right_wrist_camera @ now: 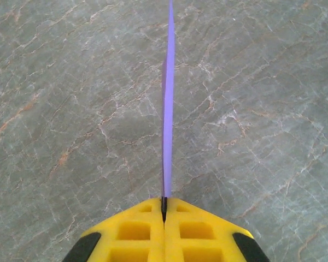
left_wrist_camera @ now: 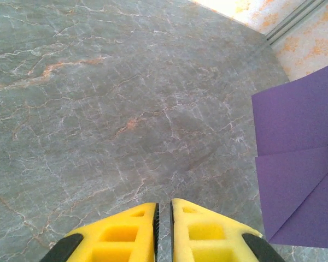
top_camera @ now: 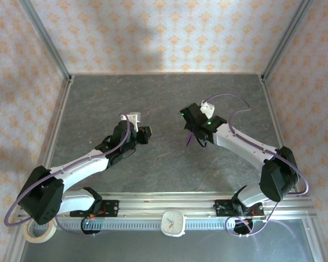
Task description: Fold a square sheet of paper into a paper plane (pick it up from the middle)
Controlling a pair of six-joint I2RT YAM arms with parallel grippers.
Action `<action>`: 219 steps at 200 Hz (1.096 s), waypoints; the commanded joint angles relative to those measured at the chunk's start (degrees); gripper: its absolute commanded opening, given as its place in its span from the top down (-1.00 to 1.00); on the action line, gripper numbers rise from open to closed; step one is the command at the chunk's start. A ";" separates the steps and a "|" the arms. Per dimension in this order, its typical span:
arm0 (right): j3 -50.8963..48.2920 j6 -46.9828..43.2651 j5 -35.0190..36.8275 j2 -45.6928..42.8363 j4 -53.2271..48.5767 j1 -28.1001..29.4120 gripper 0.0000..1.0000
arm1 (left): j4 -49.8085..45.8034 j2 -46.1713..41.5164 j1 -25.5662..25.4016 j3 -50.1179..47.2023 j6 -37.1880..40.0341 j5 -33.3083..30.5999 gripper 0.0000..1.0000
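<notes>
Right gripper (right_wrist_camera: 164,206) is clamped tight on the purple paper (right_wrist_camera: 168,98), holding it edge-on over the table (right_wrist_camera: 71,109). Left gripper (left_wrist_camera: 164,213) is open just a crack, with nothing in it. The paper looks light, floppy and easy to crumple, so I'd pinch near the crease, not the loose flaps.

- Robot arms: two, the left arm (top_camera: 82,164) and the right arm (top_camera: 246,144).
- Grippers: two, the left gripper (left_wrist_camera: 164,207) and the right gripper (right_wrist_camera: 164,199), two yellow fingers on each.
- One purple paper sheet (left_wrist_camera: 295,164), creased.
- One tape roll (top_camera: 46,236).
- One white clock (top_camera: 173,222).
- One grey marbled tabletop (top_camera: 164,98).
</notes>
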 commanded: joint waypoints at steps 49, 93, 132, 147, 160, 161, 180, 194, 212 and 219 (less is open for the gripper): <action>-0.99 4.49 -1.95 -1.76 -5.52 0.46 1.00 | 2.51 0.79 0.63 0.34 -4.66 2.27 0.68; 3.24 1.28 0.41 1.21 -8.34 0.51 1.00 | 0.11 1.09 1.65 1.60 -3.11 2.76 0.67; 8.70 -1.79 9.98 4.64 -14.34 1.72 1.00 | 0.46 -1.16 5.25 -1.37 -3.82 3.10 0.65; 11.61 -4.27 14.18 7.08 -16.92 2.50 1.00 | 0.72 -2.11 7.15 -2.65 -4.07 3.74 0.64; 12.98 -4.62 20.81 9.57 -19.62 3.78 1.00 | 0.01 -3.29 8.71 -3.61 -4.43 3.18 0.64; 12.98 -4.62 20.81 9.57 -19.62 3.78 1.00 | 0.01 -3.40 8.78 -3.70 -4.60 3.16 0.64; 14.21 -5.70 23.86 13.10 -20.76 5.03 1.00 | -0.61 -5.20 12.28 -4.99 -6.09 3.86 0.64; 14.44 -6.05 24.50 15.48 -20.24 6.17 1.00 | -1.95 -6.78 14.41 -5.63 -6.97 2.85 0.61; 14.70 -6.96 24.28 19.10 -18.63 7.90 1.00 | -5.14 -8.51 17.09 -6.01 -7.19 1.01 0.60; 14.98 -7.42 23.93 20.68 -18.14 8.71 1.00 | -5.90 -9.34 17.97 -6.32 -7.23 0.57 0.59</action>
